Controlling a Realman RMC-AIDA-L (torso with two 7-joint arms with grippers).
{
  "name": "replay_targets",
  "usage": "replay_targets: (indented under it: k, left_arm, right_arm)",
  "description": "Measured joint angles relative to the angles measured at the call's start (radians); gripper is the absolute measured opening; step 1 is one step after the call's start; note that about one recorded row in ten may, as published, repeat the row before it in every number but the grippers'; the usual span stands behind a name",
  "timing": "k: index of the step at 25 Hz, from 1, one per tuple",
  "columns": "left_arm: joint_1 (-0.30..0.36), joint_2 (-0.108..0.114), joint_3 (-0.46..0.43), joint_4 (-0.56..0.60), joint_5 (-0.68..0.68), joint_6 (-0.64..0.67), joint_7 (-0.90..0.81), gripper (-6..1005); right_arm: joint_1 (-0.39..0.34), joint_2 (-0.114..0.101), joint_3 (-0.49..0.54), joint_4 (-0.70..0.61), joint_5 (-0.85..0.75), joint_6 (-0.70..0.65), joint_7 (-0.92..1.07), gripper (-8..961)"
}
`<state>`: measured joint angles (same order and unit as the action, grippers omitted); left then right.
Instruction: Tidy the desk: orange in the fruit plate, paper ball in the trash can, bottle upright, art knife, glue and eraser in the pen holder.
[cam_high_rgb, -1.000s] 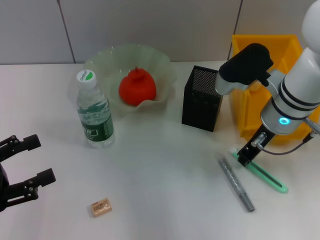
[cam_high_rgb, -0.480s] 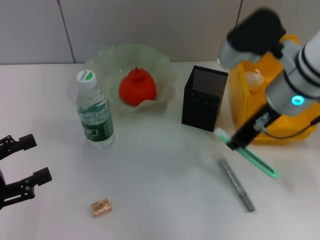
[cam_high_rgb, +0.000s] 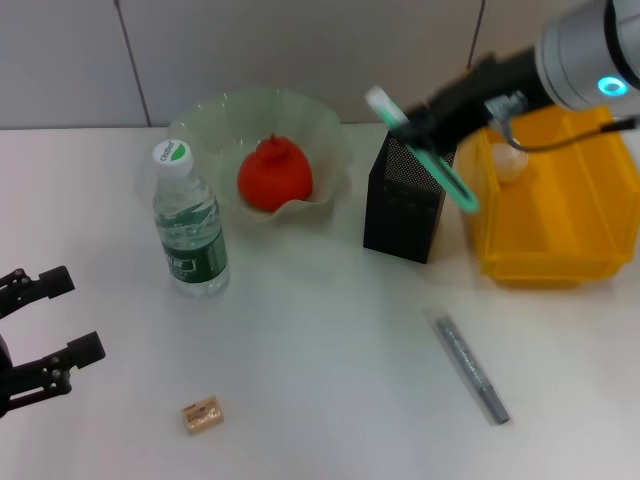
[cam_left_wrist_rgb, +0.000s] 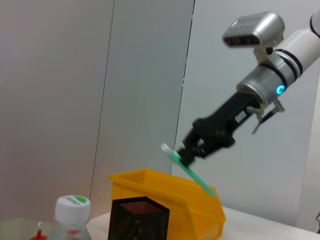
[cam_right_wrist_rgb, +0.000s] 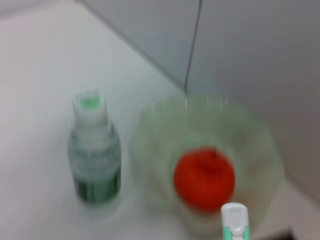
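The right hand hangs in the air above the pen holder, clenched on the art knife, which it grips near the middle so that the cutter slants with its whitish tip toward 10 o'clock and its green tail toward 4 o'clock, crossing over the holder's open mouth without resting in it. Seen from the left wrist, the same right hand holds the art knife tilted well above the pen holder and the yellow trash can. The pen holder stands upright at about 1 o'clock from the middle of the counter, with the trash can just beside it at 3 o'clock; a pale paper ball lies inside the bin. The orange sits in the fruit plate at 11 o'clock, and the bottle stands upright just beside the plate at its 7 o'clock. The glue lies flat on the counter at 5 o'clock, well apart from the holder. The eraser lies alone at 7 o'clock. The left hand hovers at 8 o'clock, its fingers spread and grasping nothing.
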<state>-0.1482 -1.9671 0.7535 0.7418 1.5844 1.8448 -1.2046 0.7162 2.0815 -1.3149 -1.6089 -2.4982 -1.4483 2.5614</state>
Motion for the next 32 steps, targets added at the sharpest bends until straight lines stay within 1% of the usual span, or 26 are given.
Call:
replay_targets:
  k: [3, 4, 5, 6, 7, 8, 9, 10, 13, 14, 15, 16, 17, 19, 24, 29, 32]
  left_arm:
    - [-0.001, -0.001, 0.0, -0.001, 0.0, 0.0, 0.0, 859]
    - [-0.001, -0.002, -0.001, -0.001, 0.0, 0.0, 0.0, 859]
    - [-0.001, -0.002, -0.001, -0.001, 0.0, 0.0, 0.0, 860]
    - [-0.001, -0.002, -0.001, -0.001, 0.0, 0.0, 0.0, 860]
    - [-0.001, -0.003, -0.002, -0.001, 0.0, 0.001, -0.003, 860]
    - [-0.001, -0.003, -0.002, -0.001, 0.0, 0.001, -0.003, 860]
    - [0.001, -0.003, -0.004, -0.001, 0.0, 0.005, -0.007, 860]
    - [0.001, -0.003, -0.004, -0.001, 0.0, 0.005, -0.007, 860]
    - [0.006, -0.003, -0.008, -0.001, 0.0, 0.009, -0.01, 860]
    - [0.006, -0.003, -0.008, -0.001, 0.0, 0.01, -0.01, 860]
    - [0.006, -0.003, -0.008, -0.001, 0.0, 0.01, -0.01, 860]
    - [0.005, -0.003, -0.008, -0.001, 0.0, 0.011, -0.011, 860]
    - [0.004, -0.003, -0.008, -0.001, 0.0, 0.012, -0.011, 860]
    - [0.001, -0.006, -0.008, -0.001, 0.0, 0.012, -0.011, 860]
    - [-0.004, -0.01, -0.008, -0.001, 0.0, 0.013, -0.011, 860]
    - [-0.005, -0.012, -0.008, -0.001, 0.0, 0.013, -0.012, 860]
    - [-0.005, -0.012, -0.008, -0.001, 0.0, 0.012, -0.012, 860]
  right_arm:
    - [-0.034, 0.001, -0.009, 0.035, 0.092, 0.135, -0.087, 166]
    - [-0.055, 0.002, -0.019, 0.074, 0.144, 0.223, -0.144, 166]
    - [-0.055, 0.002, -0.019, 0.074, 0.144, 0.223, -0.144, 167]
    - [-0.064, 0.002, -0.023, 0.096, 0.168, 0.267, -0.176, 167]
    - [-0.077, 0.003, -0.024, 0.148, 0.21, 0.344, -0.233, 167]
    - [-0.077, 0.003, -0.024, 0.148, 0.21, 0.344, -0.233, 167]
    - [-0.082, 0.002, -0.022, 0.194, 0.238, 0.395, -0.279, 167]
    - [-0.082, 0.002, -0.022, 0.194, 0.238, 0.395, -0.279, 167]
    - [-0.084, 0.001, -0.016, 0.262, 0.259, 0.452, -0.342, 167]
    - [-0.08, 0.0, -0.013, 0.313, 0.279, 0.486, -0.377, 167]
    - [-0.08, 0.0, -0.013, 0.313, 0.279, 0.486, -0.377, 167]
    - [-0.072, -0.002, -0.012, 0.368, 0.313, 0.514, -0.42, 167]
    - [-0.072, -0.002, -0.012, 0.368, 0.313, 0.514, -0.42, 167]
    - [-0.065, -0.002, -0.011, 0.428, 0.347, 0.556, -0.475, 167]
    - [-0.059, -0.001, -0.012, 0.492, 0.351, 0.6, -0.513, 168]
    - [-0.057, -0.001, -0.011, 0.543, 0.364, 0.615, -0.536, 168]
    - [-0.057, -0.001, -0.011, 0.552, 0.365, 0.616, -0.536, 168]
